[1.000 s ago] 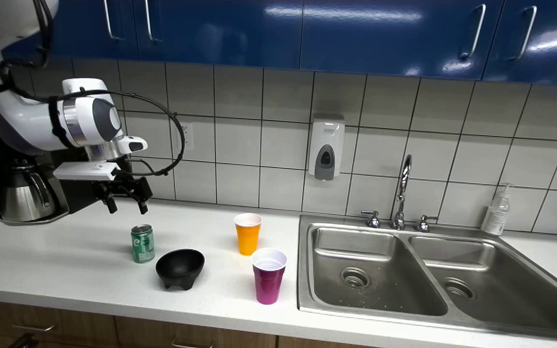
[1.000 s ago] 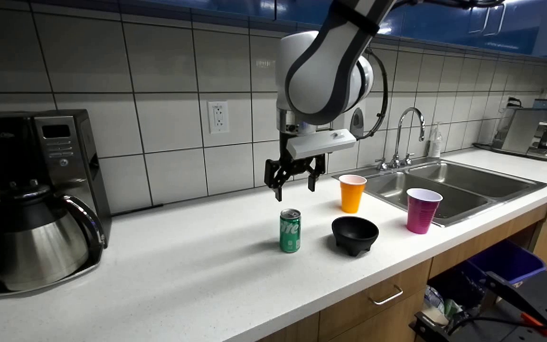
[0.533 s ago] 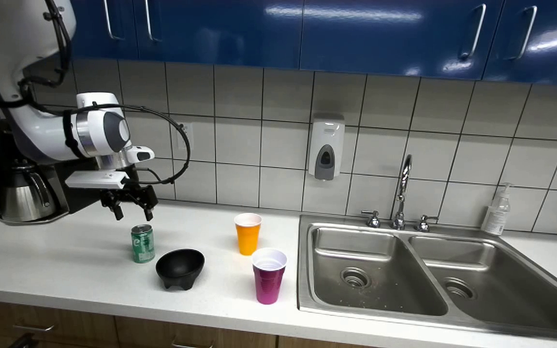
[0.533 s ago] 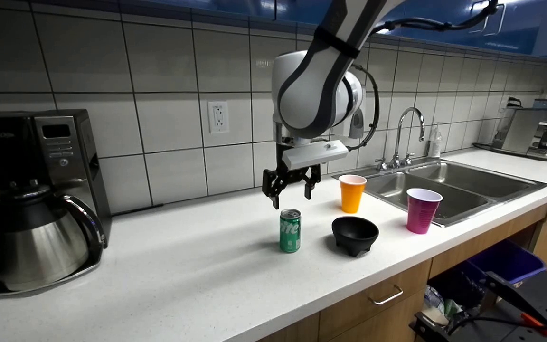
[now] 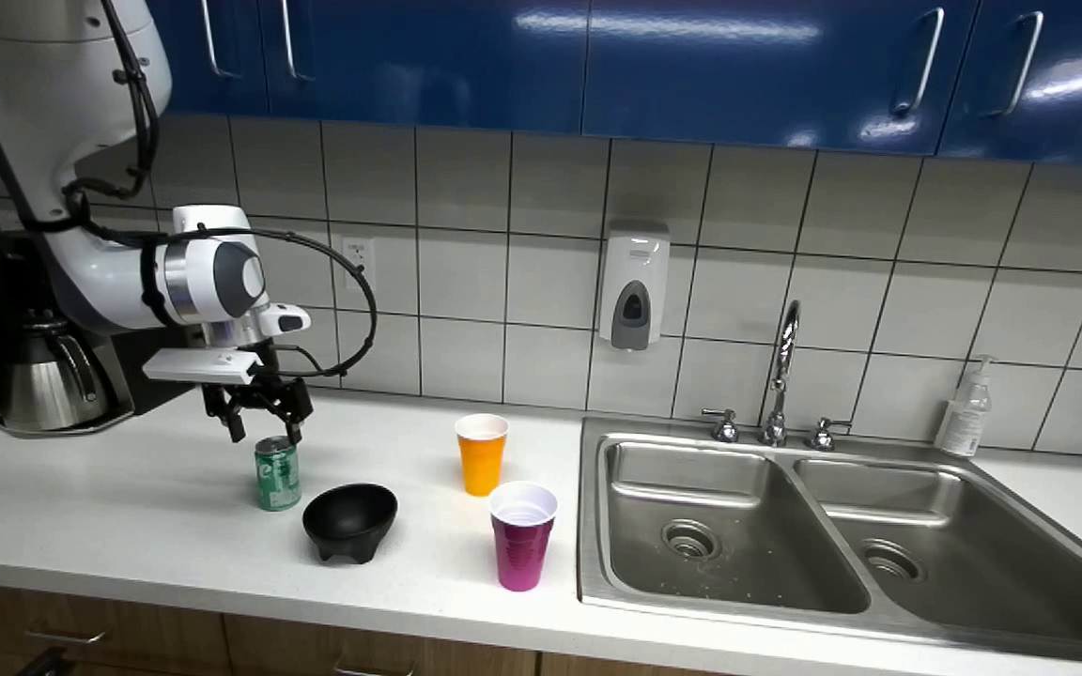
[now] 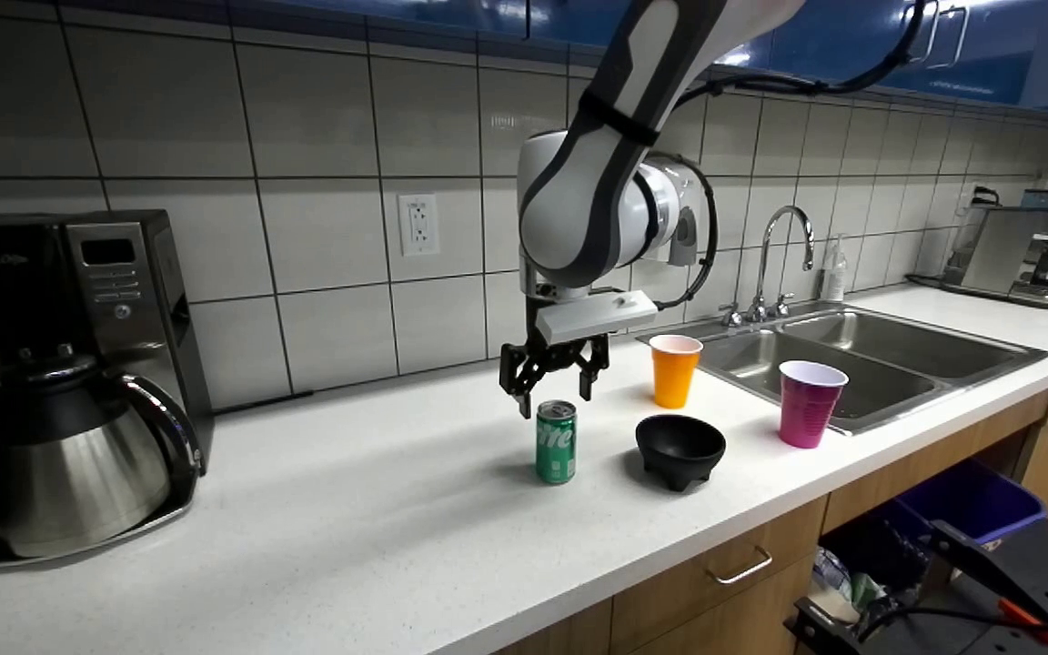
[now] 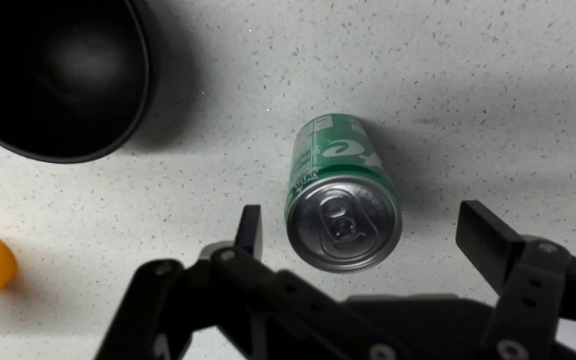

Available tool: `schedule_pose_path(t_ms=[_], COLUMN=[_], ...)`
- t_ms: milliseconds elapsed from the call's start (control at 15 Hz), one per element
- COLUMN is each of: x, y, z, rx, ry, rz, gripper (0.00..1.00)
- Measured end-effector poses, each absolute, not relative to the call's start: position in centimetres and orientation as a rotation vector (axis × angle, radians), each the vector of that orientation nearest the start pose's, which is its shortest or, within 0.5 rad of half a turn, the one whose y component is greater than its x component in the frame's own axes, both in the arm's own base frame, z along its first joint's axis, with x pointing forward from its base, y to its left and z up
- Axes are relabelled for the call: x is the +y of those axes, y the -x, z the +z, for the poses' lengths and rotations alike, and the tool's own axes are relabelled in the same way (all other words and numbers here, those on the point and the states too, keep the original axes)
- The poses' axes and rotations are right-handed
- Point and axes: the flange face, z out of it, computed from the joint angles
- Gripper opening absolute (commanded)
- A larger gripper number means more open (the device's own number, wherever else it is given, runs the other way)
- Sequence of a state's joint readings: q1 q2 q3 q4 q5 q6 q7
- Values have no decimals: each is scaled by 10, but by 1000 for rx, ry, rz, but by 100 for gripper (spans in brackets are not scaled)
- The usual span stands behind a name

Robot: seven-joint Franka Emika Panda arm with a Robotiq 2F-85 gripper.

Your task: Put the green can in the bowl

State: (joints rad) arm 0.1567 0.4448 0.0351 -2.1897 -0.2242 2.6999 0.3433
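Note:
The green can (image 5: 278,481) stands upright on the counter in both exterior views (image 6: 557,448). The low black bowl (image 5: 349,528) stands close beside it, and it shows in an exterior view (image 6: 680,453) toward the counter's front edge. My gripper (image 5: 266,436) is open and points down just above the can's top in both exterior views (image 6: 556,401). In the wrist view the can (image 7: 335,155) shows its silvery lid between the two open fingers (image 7: 252,227), touching neither, with a wider gap on the right. The bowl (image 7: 58,75) is at the upper left there, its inside dark.
An orange cup (image 5: 482,465) and a purple cup (image 5: 522,554) stand past the bowl on the sink side. The double sink (image 5: 729,573) lies beyond them. A coffee maker (image 6: 78,446) with a steel pot stands at the other end, near the tiled wall.
My open gripper has come down toward the green can and shifted slightly across, now just over its top. The can, the bowl and the cups have not moved.

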Motion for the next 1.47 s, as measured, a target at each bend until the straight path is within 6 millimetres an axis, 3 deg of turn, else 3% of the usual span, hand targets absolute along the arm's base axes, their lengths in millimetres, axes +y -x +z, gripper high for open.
schedule_pose_path(t_ms=[1267,1333,1400,1467], x=[104,103,102,102], y=[-567,-567,-567,-568], z=[139,139,138,137], rx=[-20,-18,-16,-17], ry=[3185,3186,3187,3188], rz=[-50,-49,-48,-48], gripper=[100,91,74,65])
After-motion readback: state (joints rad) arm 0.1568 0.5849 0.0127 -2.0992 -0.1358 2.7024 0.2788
